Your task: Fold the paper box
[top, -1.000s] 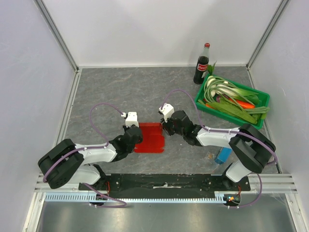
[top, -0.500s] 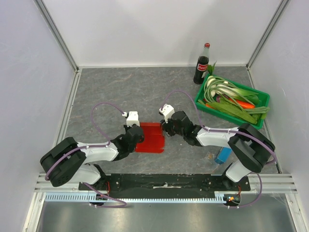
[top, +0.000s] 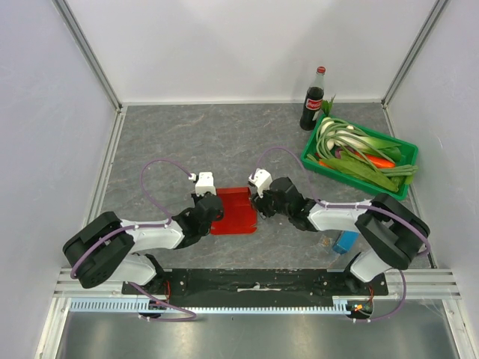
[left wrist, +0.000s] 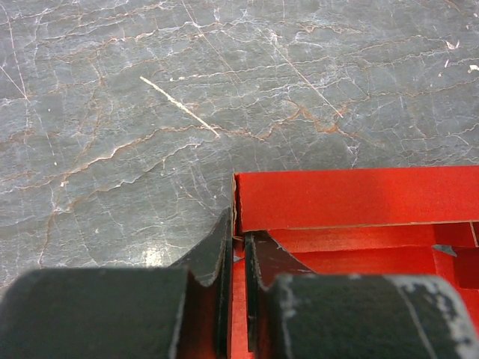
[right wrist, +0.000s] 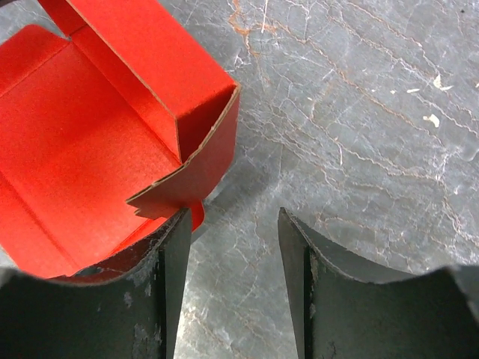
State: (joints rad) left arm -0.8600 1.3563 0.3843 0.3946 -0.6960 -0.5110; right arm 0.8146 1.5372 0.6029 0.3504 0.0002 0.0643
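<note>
Red cardboard sits between the two arms: the paper box (top: 233,213) lies on the grey marbled table (top: 187,142), partly formed, with its floor flat and its far wall raised. At the box's left edge the left gripper (top: 212,213) is pressed almost together. Its wrist view shows a thin red wall edge running between the fingers (left wrist: 209,254), so it appears to be pinching that left wall, though the fingers hide most of the contact. At the box's right edge the right gripper (top: 260,207) stands spread apart. One of its fingers (right wrist: 172,254) sits just under the notched tab of the right side flap, touching it or very nearly. The other finger hangs over bare table, apart from the cardboard, and nothing lies between the two. That flap is bent upward at the corner where it meets the far wall. Well to the right of the box and farther from the arm bases is a green crate (top: 337,173) of leeks and other vegetables, with an upright cola bottle (top: 313,99) just beyond it. Right of the box and nearer the bases, a small blue box (top: 346,241) lies beside the right arm.
</note>
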